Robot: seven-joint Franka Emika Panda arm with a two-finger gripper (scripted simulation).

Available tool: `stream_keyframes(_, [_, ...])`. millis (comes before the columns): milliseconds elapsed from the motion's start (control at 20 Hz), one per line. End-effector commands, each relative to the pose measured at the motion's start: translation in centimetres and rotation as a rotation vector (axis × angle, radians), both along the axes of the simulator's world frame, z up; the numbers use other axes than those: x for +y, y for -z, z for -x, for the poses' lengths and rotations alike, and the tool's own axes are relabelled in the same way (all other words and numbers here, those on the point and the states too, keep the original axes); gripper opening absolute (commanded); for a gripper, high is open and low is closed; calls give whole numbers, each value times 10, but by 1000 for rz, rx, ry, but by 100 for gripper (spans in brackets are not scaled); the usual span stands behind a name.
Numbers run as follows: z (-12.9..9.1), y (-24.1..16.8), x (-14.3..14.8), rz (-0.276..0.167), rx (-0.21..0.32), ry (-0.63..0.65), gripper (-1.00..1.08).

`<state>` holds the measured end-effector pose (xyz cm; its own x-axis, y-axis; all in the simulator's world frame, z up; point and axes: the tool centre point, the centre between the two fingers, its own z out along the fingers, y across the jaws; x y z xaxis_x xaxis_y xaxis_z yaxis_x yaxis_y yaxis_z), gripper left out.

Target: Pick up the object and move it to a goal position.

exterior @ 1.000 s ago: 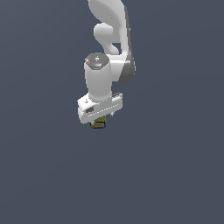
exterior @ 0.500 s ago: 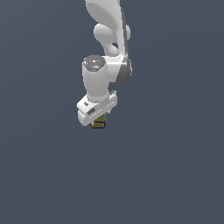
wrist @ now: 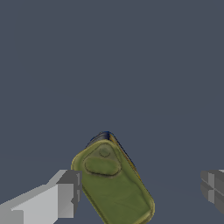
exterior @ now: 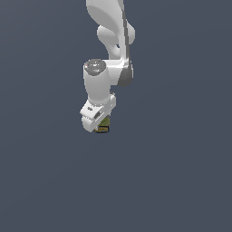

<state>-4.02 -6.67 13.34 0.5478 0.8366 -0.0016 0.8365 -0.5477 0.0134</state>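
Note:
The object (wrist: 114,183) is a small olive-yellow can-like item with a dark band at its far end, lying tilted between my fingers in the wrist view. My gripper (wrist: 140,192) is open around it. One finger (wrist: 65,199) is right beside the object's side, and the other finger (wrist: 212,188) stands well apart from it. In the exterior view the white gripper (exterior: 100,123) points down and only a small piece of the object (exterior: 102,127) shows under its body.
The ground around is a plain dark grey surface (exterior: 172,172) with no other objects in view. The white arm (exterior: 111,41) rises above the gripper toward the top of the exterior view.
The arm and wrist have shifted slightly toward the exterior view's left and tilted a little. The object stays under the gripper at about the same spot.

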Motion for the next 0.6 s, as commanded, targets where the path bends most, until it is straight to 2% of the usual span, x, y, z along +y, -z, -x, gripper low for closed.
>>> stream_keyframes(0, [3,3,-2,0,2,-64,100])
stream_keyframes(550, [19,15,-11,-2,8,-339,100])
